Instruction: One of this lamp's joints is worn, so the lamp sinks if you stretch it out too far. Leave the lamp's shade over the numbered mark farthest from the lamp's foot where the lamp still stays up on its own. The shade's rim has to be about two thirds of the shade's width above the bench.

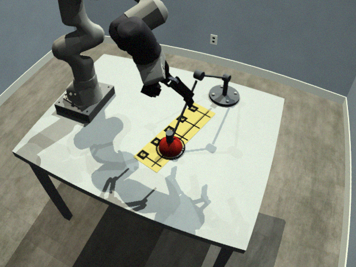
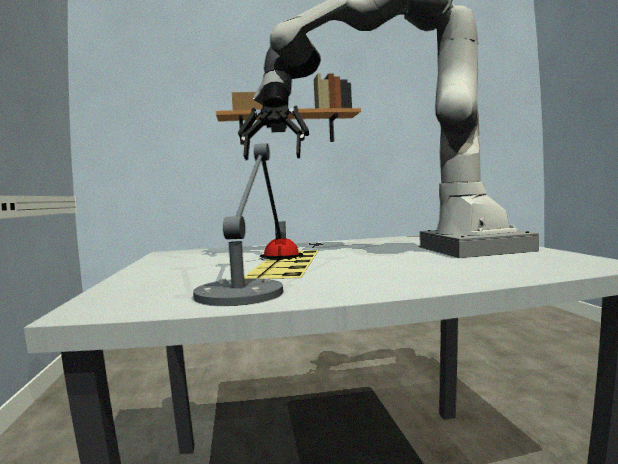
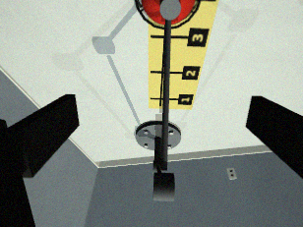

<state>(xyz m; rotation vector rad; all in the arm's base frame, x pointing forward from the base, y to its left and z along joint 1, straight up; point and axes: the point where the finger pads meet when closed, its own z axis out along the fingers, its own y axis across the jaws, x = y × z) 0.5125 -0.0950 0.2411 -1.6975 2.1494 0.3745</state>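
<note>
The lamp's round grey foot [image 1: 224, 96] stands at the back right of the bench. Its two thin arms meet at a high elbow joint [image 2: 261, 151]. The red dome shade [image 1: 170, 147] hangs at the end of the dark arm, low at the bench beside mark 4 on the yellow numbered strip [image 1: 175, 132]. In the exterior view the shade [image 2: 281, 248] looks as if it rests on or just above the bench. My gripper [image 2: 272, 150] is open and empty, its fingers wide on either side of the elbow joint and not touching it. The wrist view shows both fingers apart [image 3: 159, 132], with the foot [image 3: 158, 135] and marks 1 to 3 below.
The robot's base [image 1: 84, 100] stands at the back left of the bench. A wall shelf with books [image 2: 287, 112] hangs behind the gripper. Mark 5 [image 1: 143, 154] lies at the strip's near end, towards the bench's front edge.
</note>
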